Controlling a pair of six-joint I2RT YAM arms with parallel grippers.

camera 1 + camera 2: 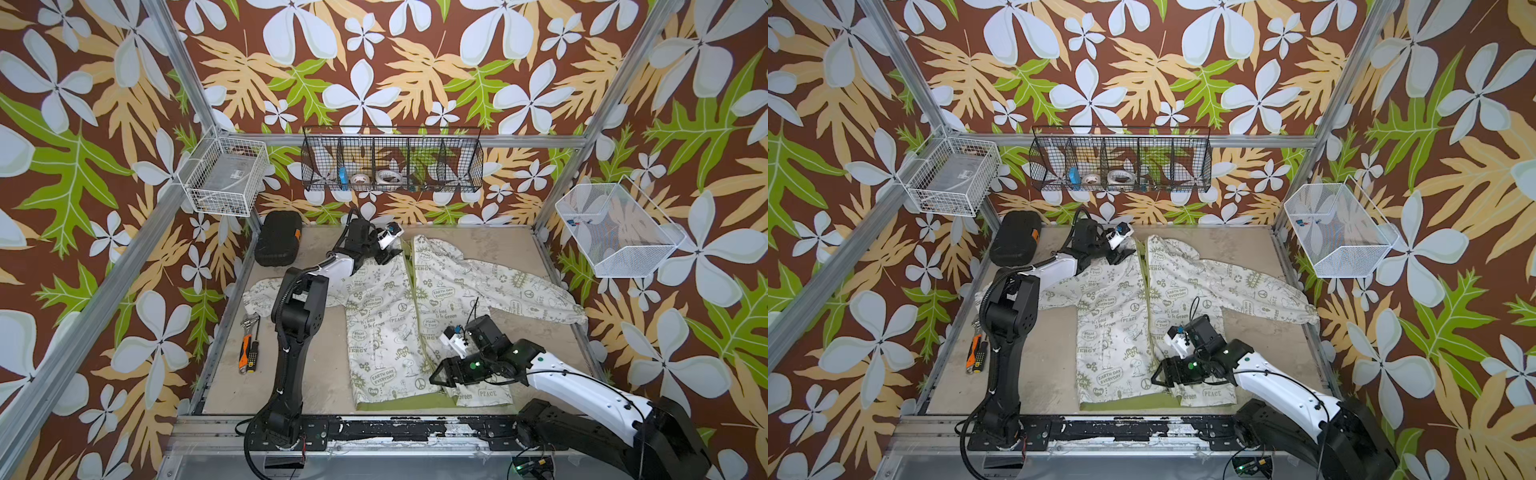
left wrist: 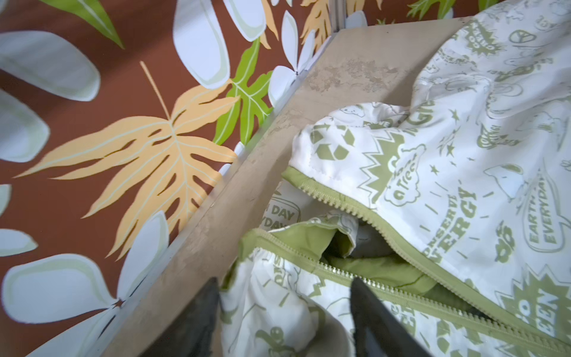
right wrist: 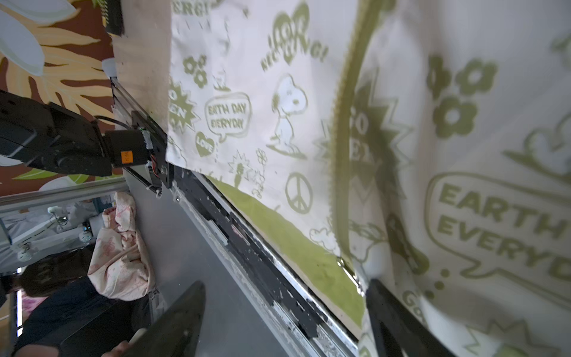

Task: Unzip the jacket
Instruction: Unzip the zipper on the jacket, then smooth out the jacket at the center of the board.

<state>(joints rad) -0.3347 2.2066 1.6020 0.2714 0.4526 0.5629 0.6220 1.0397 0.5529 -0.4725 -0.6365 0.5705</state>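
The jacket (image 1: 386,316) (image 1: 1117,316) lies flat on the table with its sleeves spread, cream with olive prints. Its olive zipper (image 2: 386,222) is parted at the collar, showing green lining. My left gripper (image 1: 388,253) (image 2: 284,287) hovers at the collar, open, its fingers either side of a loose fold of cloth. My right gripper (image 1: 436,376) (image 3: 285,287) is open by the hem. One of its fingers (image 3: 380,296) is next to the metal zipper slider (image 3: 349,269), which sits at the hem end of the zipper line (image 3: 340,139).
A black case (image 1: 277,243) sits at the back left of the table, and hand tools (image 1: 248,349) lie along the left edge. Wire baskets (image 1: 226,174) (image 1: 390,160) (image 1: 615,232) hang on the walls. A metal rail (image 1: 374,432) runs along the front edge.
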